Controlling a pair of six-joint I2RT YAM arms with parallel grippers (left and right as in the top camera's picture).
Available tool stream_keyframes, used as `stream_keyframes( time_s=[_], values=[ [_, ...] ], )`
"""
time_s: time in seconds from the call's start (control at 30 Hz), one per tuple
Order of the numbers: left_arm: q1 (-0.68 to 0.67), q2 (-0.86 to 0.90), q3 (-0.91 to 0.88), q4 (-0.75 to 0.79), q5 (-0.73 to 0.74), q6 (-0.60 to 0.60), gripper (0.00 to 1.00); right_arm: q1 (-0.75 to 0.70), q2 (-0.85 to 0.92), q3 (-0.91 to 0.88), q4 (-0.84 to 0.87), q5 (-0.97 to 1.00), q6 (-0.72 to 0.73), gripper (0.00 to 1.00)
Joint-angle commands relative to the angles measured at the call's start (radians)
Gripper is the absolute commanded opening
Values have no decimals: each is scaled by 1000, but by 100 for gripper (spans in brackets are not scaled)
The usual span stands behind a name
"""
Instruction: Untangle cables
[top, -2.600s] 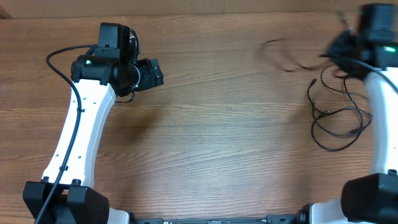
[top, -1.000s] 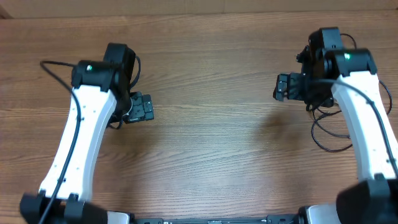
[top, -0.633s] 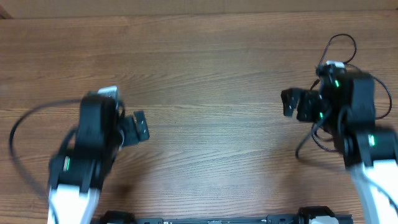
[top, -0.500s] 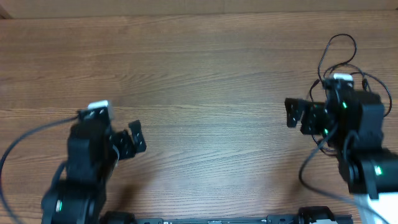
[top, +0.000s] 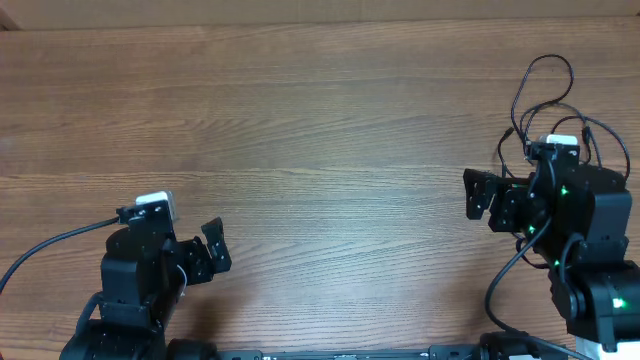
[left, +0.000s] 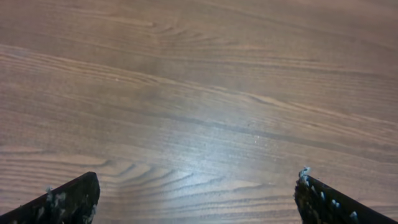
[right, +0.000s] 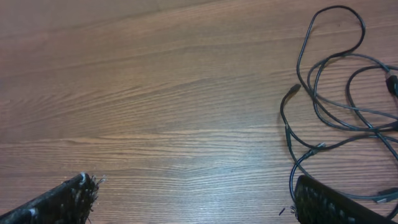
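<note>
Both grippers (top: 213, 250) (top: 478, 195) back, agape — cables (right: 317, 147) on table (top: 320, 150)

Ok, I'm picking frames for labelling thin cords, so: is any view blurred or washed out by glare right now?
Overhead: sharp and evenly lit, the cables crisp against the table, no motion smear. Left wrist: a pale sheen on the wood mid-frame, mild, nothing washed out. Right wrist: cables in focus, casting only faint shadows, no glare.

table (top: 330, 150) is showing brown wood grain, smooth, gleaming faintly (laminate or solid, cannot tell) | cables (right: 367, 129) on the table are looking black, slightly glossy | fingers (right: 326, 202) of the right gripper (right: 193, 202) above the table are looking matt black, rough, white-flecked
</note>
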Motion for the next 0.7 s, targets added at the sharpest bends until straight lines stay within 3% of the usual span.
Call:
stream_keyframes(
  time_s=[0.0, 0.4, 0.67],
  values=[
    [-7, -2, -10, -5, -2, -5, 100, -3, 11, -8, 5, 13, -7, 100],
    [-7, -2, -10, -5, -2, -5, 100, -3, 86, -12, -7, 13, -7, 100],
    [-7, -2, -10, -5, -2, -5, 99, -3, -85, -52, 29, 46, -68, 100]
  ],
)
